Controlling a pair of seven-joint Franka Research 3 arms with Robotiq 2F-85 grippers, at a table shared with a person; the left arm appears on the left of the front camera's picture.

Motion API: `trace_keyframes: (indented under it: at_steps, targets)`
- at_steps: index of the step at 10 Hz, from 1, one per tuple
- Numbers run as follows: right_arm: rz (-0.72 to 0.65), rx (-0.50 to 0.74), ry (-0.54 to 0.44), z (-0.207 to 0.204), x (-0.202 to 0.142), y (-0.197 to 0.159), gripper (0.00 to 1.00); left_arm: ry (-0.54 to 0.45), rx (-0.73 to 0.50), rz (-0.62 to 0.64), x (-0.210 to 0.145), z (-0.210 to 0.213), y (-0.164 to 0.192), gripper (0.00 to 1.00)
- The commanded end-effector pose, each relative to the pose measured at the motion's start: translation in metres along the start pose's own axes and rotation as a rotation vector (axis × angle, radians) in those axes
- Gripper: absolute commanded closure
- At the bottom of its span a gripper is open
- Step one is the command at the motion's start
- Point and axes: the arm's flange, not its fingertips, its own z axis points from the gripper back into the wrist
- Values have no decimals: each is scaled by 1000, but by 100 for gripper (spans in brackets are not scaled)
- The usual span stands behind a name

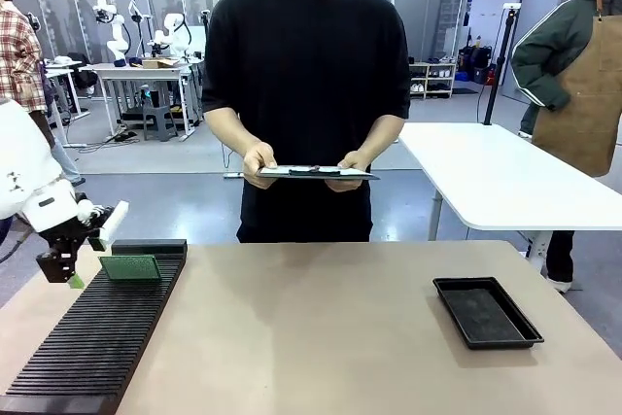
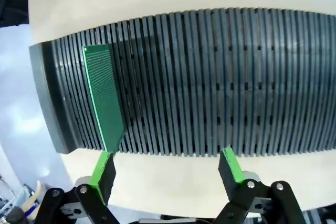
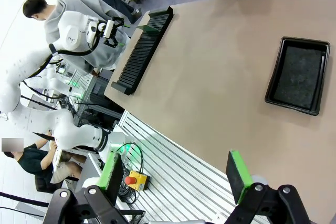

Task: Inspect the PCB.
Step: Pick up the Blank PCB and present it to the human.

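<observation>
Green and thin, the stiff rectangular circuit board stands on edge in a black slotted plastic rack, left of frame. Light but likely fragile, it wants pinching by its bare edges. The left end effector hangs spread, empty, beside it.

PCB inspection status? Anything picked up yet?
Nothing looks done: the PCB stands slotted at the far end of the rack. In hand: the left gripper hangs open at the board's edge, not gripping; the right gripper is open, idle. Left: grasp, lift, and probably present it to the person holding the clipboard.
</observation>
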Motion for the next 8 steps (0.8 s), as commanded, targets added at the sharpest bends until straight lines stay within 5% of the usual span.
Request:
trace_keyframes:
  at_steps: [1, 8]
  targets:
    - [7, 10, -5, 0, 0, 0, 0, 4, 39, -41, -3, -10, 23, 0]
    - [7, 10, -5, 0, 0, 0, 0, -79, -50, 99, -20, -52, 71, 0]
